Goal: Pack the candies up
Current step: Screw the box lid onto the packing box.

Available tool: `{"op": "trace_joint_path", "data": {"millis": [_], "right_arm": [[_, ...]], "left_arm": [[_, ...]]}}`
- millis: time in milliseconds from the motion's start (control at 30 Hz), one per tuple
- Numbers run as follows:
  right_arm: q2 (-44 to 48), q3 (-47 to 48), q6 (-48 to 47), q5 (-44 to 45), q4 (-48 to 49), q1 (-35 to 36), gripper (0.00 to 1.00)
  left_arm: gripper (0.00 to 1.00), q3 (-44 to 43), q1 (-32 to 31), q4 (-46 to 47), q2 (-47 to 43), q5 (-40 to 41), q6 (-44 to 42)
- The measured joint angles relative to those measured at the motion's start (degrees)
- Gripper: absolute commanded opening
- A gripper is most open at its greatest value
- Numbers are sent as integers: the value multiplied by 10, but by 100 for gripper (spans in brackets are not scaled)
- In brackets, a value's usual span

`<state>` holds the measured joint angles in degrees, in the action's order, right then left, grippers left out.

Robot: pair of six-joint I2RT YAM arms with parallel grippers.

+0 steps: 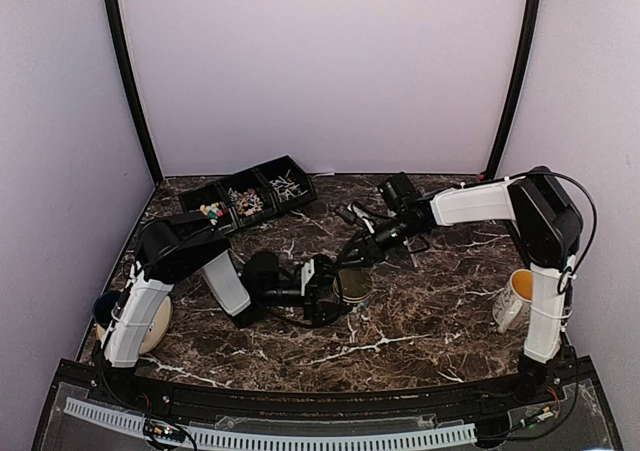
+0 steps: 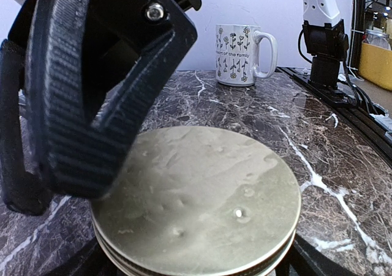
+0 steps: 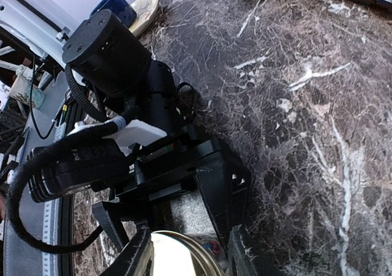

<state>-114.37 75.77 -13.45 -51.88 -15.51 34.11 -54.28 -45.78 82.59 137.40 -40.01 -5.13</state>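
A glass jar with a flat metal lid (image 2: 202,202) stands mid-table, its lid (image 1: 352,284) facing up. My left gripper (image 1: 333,291) is shut on the jar from the left, its black fingers (image 3: 223,187) against the jar's sides. My right gripper (image 3: 187,257) reaches down from the far right with its jaws partly apart over the lid's far rim; I cannot make out contact. Its fingers (image 2: 92,111) loom at the left of the left wrist view. A few coloured candies (image 3: 211,249) show through the glass under the lid. More candies (image 1: 212,211) lie in the black bin.
A black three-part bin (image 1: 250,193) stands at the back left, holding whitish pieces too. A white flowered mug (image 1: 514,298) stands by the right arm's base. A pale plate (image 1: 155,326) and a blue thing (image 1: 103,307) sit beside the left arm's base.
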Motion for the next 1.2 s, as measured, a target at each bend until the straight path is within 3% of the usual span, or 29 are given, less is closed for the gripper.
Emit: {"op": "trace_joint_path", "data": {"millis": [167,1200], "right_arm": [[-9,0,-10,-14,-15,0,31],[24,-72,11,-10,42,-17,22]], "left_arm": [[87,0,0,0,0,0,0],[87,-2,0,-2,1,-3,0]]}}
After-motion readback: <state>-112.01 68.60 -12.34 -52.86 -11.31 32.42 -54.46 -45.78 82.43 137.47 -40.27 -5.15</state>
